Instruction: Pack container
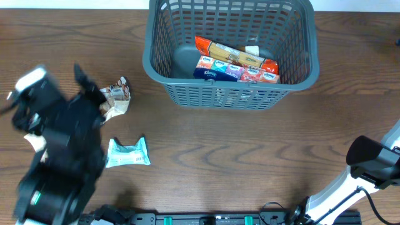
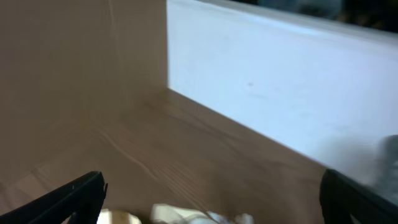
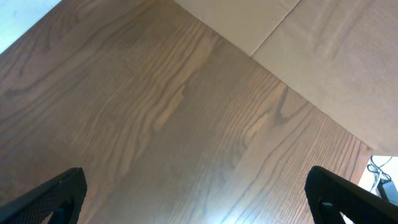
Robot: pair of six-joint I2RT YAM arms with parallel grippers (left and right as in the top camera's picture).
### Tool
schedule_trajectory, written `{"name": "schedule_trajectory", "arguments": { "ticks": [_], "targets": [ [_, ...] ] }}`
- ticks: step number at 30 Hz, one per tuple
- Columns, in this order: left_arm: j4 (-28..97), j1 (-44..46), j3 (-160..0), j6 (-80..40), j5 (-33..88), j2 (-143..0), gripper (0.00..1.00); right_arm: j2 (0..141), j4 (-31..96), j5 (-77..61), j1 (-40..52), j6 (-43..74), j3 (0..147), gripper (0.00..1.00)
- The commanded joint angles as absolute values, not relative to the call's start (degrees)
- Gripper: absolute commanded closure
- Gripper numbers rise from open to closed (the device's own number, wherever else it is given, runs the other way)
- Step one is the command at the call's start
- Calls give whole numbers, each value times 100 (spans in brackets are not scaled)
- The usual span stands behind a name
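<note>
Clearly the left pincer (image 2: 211, 186) stands wide with nothing gripped, a crumpled snack pack (image 2: 186, 216) lying far below its fingers, while the container (image 1: 231, 94) sits well away, ahead and to that pincer's right across the bench (image 1: 206, 162). Closing from this blurred pose could catch only a loose fold of wrapper, so the pack might slip free short of the rim or be shoved back toward the teal pack (image 1: 128, 153) behind the pincer. The right pincer (image 3: 194, 180) hangs equally wide over the bench, too far off to help.
</note>
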State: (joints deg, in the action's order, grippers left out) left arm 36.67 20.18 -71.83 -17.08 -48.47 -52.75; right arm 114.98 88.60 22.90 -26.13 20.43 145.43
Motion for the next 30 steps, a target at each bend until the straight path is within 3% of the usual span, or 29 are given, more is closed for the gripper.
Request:
{"name": "schedule_trajectory", "arguments": {
  "ticks": [1, 8, 15, 21, 30],
  "targets": [
    [3280, 1527, -7201, -569, -5081, -6042, 1, 11552, 8851, 2351, -2622, 2119, 14521, 1],
    [3074, 38, -7203, -548, -4331, -7253, 1, 11552, 8851, 2351, -2622, 2119, 14521, 1],
    [4143, -1682, -7203, -1441, -1988, -7411, 1, 11552, 8851, 2351, -2622, 2119, 14521, 1],
    [5190, -2814, -7201, -1984, -1778, -7428, 1, 11552, 8851, 2351, -2622, 2119, 14521, 1],
    [5690, -3133, -7035, -1811, -1719, -7837, 1, 11552, 8851, 2351, -2622, 2119, 14521, 1]
  ]
}}
